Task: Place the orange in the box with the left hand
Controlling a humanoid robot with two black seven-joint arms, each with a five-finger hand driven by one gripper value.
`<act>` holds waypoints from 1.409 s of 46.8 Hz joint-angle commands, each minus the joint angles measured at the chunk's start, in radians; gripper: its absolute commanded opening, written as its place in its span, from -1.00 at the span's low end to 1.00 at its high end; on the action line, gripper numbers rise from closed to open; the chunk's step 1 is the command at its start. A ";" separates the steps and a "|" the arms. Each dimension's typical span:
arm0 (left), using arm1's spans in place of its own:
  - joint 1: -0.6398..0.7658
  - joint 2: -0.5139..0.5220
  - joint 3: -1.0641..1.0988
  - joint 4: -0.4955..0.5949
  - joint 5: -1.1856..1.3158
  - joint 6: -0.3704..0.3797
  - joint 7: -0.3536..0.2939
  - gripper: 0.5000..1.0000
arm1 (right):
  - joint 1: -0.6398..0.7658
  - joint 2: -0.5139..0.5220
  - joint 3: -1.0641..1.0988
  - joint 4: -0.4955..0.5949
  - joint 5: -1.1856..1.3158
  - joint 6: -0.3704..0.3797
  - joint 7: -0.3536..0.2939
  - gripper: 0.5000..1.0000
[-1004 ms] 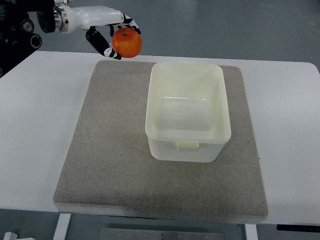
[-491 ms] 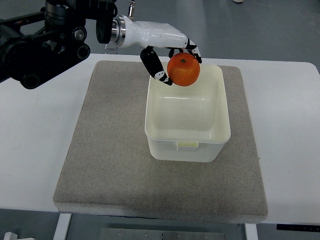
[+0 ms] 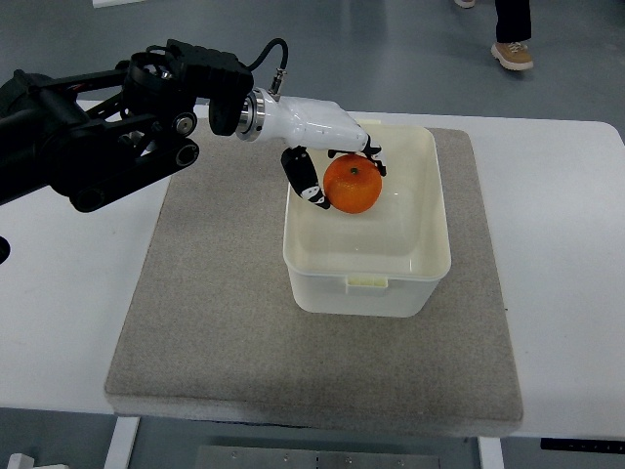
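My left hand (image 3: pixel 332 166) is shut on the orange (image 3: pixel 353 185) and holds it over the left part of the cream plastic box (image 3: pixel 366 283), at about rim height. The thumb (image 3: pixel 301 178) sits left of the fruit and the other fingers curl over its top. The box stands open on the grey mat (image 3: pixel 215 293). The black left arm (image 3: pixel 107 137) comes in from the upper left. The right hand is out of view.
The mat lies on a white table (image 3: pixel 566 244). A person's shoe (image 3: pixel 513 56) shows on the floor at the far top right, beyond the table.
My left hand has carried the orange from beyond the mat's far left corner rightward and down over the box. The arm has reached further in.
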 commanded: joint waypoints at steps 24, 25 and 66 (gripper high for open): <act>0.018 0.013 -0.046 0.006 -0.228 0.028 -0.002 0.96 | 0.000 0.000 0.000 0.000 0.000 0.000 0.000 0.73; 0.018 0.020 -0.049 0.011 -0.275 0.028 -0.002 0.96 | 0.000 0.000 0.000 0.000 0.000 -0.001 0.000 0.72; 0.265 0.114 -0.113 0.422 -1.448 -0.071 0.000 0.98 | 0.000 0.000 0.000 0.000 0.000 0.000 0.000 0.73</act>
